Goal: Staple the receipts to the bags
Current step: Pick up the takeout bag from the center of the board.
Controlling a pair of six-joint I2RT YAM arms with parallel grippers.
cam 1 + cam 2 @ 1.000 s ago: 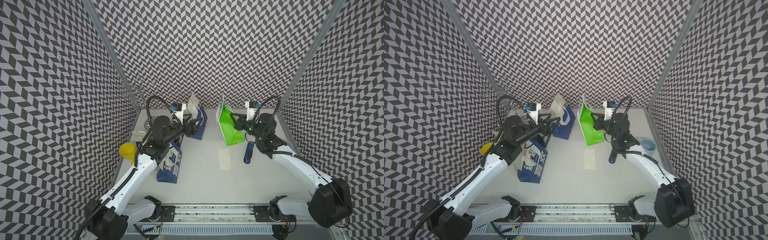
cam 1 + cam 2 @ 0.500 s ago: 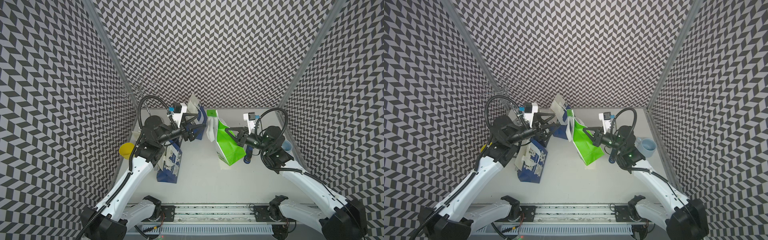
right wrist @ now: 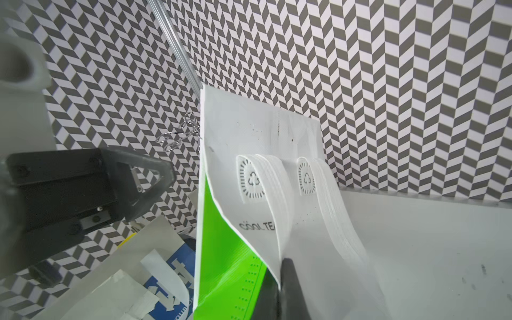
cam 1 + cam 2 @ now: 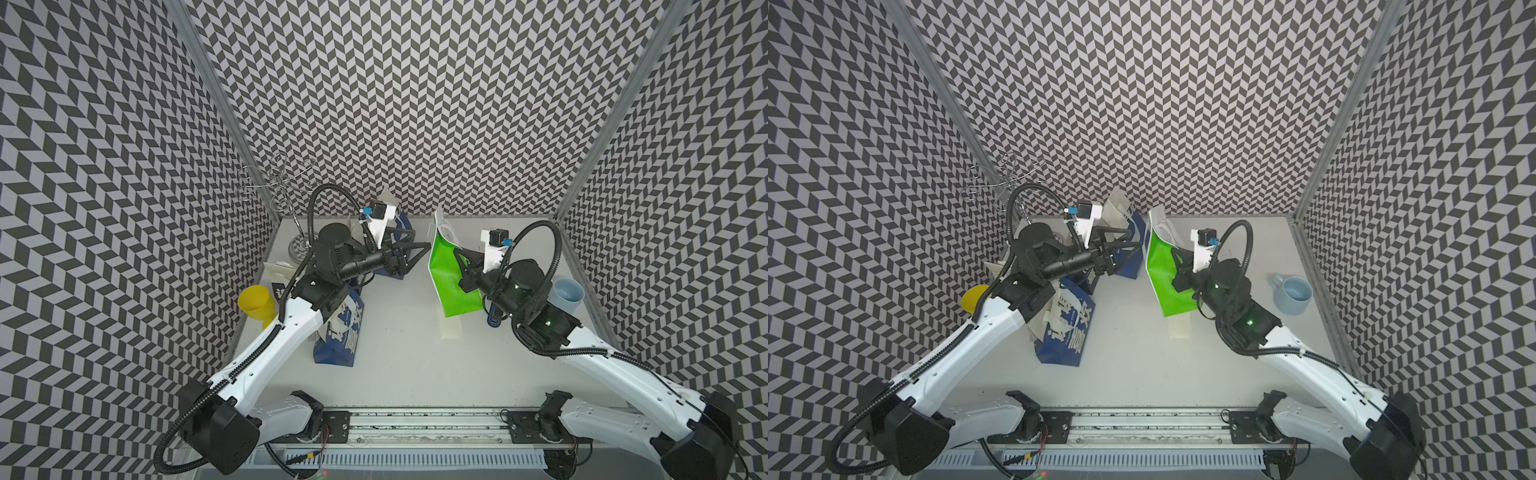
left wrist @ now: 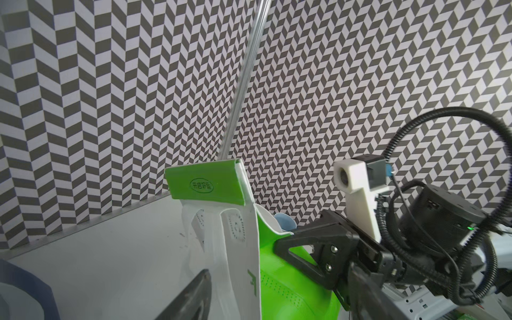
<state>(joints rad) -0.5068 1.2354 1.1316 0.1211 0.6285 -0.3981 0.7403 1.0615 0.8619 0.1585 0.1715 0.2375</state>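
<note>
The green bag (image 4: 451, 274) stands tilted near the middle of the table (image 4: 399, 365), top flap folded over, white handles (image 3: 277, 194) hanging loose. The right gripper (image 4: 458, 252) is pinched tight on its upper side edge. Whether the bag's base rests on the table or hangs just over it I cannot tell. A receipt (image 4: 451, 329) lies flat just in front of the green bag, its far end under the bag's base. The stapler (image 4: 493, 319) lies just beside the green bag, partly hidden by the right arm (image 4: 598, 357). The left gripper (image 4: 420, 241), spread wide and empty, points at the green bag from the opposite side, near but apart.

This looks like positioning: the bag is presented and no receipt is fixed to it. Next, the left gripper probably needs its own hold, so receipt and stapler can meet the rim.

Nothing shows inside the green bag. The blue mug (image 4: 1292, 294), beyond the stapler, looks empty. The yellow cup (image 4: 255, 301), well past the left gripper, I cannot see into.
</note>
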